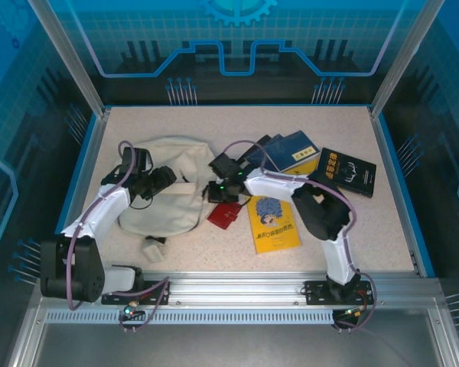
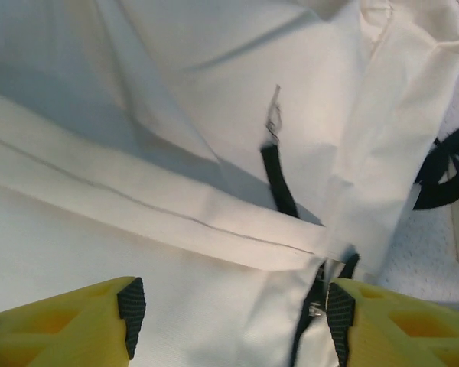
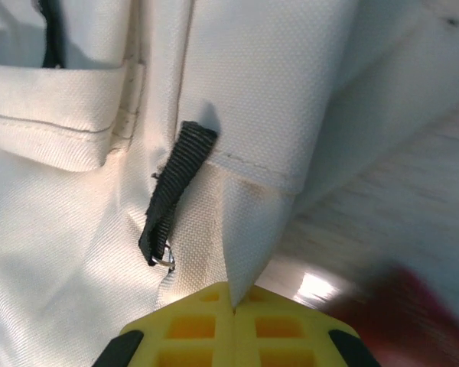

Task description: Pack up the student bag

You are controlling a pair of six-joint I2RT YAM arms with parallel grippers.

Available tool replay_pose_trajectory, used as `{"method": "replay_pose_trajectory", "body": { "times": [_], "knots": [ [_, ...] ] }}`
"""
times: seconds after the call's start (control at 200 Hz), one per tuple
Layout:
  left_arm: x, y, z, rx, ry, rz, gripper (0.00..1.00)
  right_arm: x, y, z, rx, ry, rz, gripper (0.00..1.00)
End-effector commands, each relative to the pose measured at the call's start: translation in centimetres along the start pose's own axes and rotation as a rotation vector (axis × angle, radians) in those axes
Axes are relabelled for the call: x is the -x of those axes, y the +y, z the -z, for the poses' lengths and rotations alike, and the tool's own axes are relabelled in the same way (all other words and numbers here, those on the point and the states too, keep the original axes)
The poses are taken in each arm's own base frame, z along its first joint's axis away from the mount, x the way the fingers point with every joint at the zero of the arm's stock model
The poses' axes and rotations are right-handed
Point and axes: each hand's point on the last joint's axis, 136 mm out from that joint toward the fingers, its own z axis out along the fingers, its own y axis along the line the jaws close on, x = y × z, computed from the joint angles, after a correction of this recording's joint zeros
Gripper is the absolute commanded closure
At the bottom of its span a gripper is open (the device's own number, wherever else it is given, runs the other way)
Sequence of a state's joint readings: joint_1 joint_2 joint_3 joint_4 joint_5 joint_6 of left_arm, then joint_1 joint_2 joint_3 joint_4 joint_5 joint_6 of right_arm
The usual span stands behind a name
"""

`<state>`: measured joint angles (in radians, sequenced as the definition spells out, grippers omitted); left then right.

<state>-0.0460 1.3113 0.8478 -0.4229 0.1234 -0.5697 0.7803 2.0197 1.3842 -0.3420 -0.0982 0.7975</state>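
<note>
Seen from above, the bag lies flat on the left half of the table. The left gripper is over its upper middle and the right gripper is at its right edge. This view also takes in what lies to the right of the bag: a red item just beside the right gripper, a yellow book, blue books and a black book.

The left wrist view adds what the top view is too far off to show. The left gripper's yellow fingers stand wide apart close over the cream cloth, holding nothing. A black zip pull lies ahead of them, and the zip runs down just inside the right-hand finger.

In the right wrist view, the right gripper's fingers are pressed together with a folded corner of the bag's cloth pinched between them. A black tab with a small metal ring hangs on the bag just beyond the fingertips. Bare table shows to the right, with a red blur low in that corner.
</note>
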Motion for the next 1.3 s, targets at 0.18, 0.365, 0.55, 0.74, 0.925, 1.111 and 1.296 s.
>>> {"method": "replay_pose_trajectory", "body": {
  "times": [0.18, 0.365, 0.55, 0.74, 0.925, 1.111, 1.296],
  "knots": [
    [-3.8, -5.8, -1.9, -0.12, 0.165, -0.138, 0.42, -1.5, -10.6, 5.2, -0.086, 0.028, -0.012, 1.0],
    [-5.5, -9.2, -3.4, -0.154, 0.219, -0.194, 0.45, -1.5, -7.5, 6.2, 0.088, 0.058, 0.028, 1.0],
    [-7.1, -12.2, -4.1, -0.188, 0.256, -0.243, 0.47, -1.7, -3.9, 6.2, 0.219, 0.092, 0.049, 0.86],
    [-9.6, -14.3, -4.8, -0.241, 0.32, -0.29, 0.51, -0.3, -5.6, 8.2, 0.193, 0.03, 0.015, 0.66],
    [-13.0, -16.1, -5.4, -0.297, 0.4, -0.357, 0.55, 1.2, -8.4, 9.9, 0.162, -0.044, -0.077, 0.54],
    [-14.8, -17.0, -7.7, -0.267, 0.441, -0.368, 0.57, 2.9, -9.7, 10.1, 0.157, -0.09, -0.159, 0.52],
    [-14.4, -17.5, -9.3, -0.226, 0.453, -0.394, 0.58, 3.3, -10.1, 9.6, 0.17, -0.092, -0.194, 0.52]
  ]
}}
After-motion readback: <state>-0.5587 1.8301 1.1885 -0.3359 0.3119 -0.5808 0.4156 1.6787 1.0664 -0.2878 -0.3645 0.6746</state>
